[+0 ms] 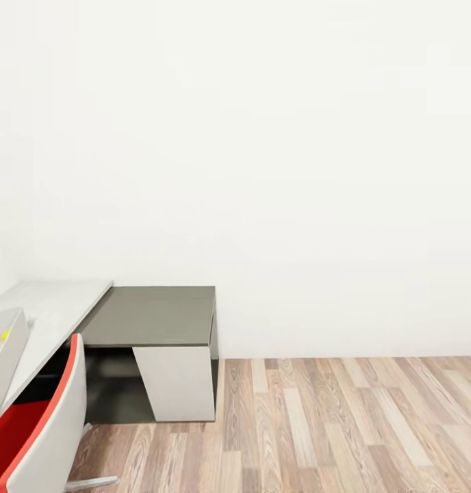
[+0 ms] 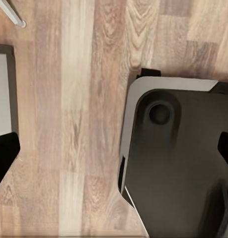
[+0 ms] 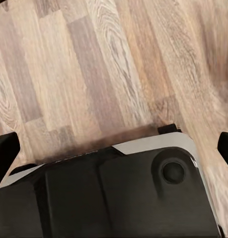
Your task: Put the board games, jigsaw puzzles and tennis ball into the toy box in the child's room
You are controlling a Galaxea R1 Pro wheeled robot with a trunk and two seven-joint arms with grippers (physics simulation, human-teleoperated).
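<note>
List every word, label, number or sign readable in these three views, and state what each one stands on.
None can be read.
Toy box at the head view's left edge: coloured print shows inside it, too small and cut off to read.
Table, red chair, wall and wood floor: no text.
Both wrist views: plank floor and the robot's dark base, unmarked.

There is one table (image 1: 150, 315), with two parts of its top, one light grey and one dark grey; on the light part stands one toy box (image 1: 6, 352), with some coloured things inside, too cut off to count; one red and white chair (image 1: 47, 431) stands before it.
</note>
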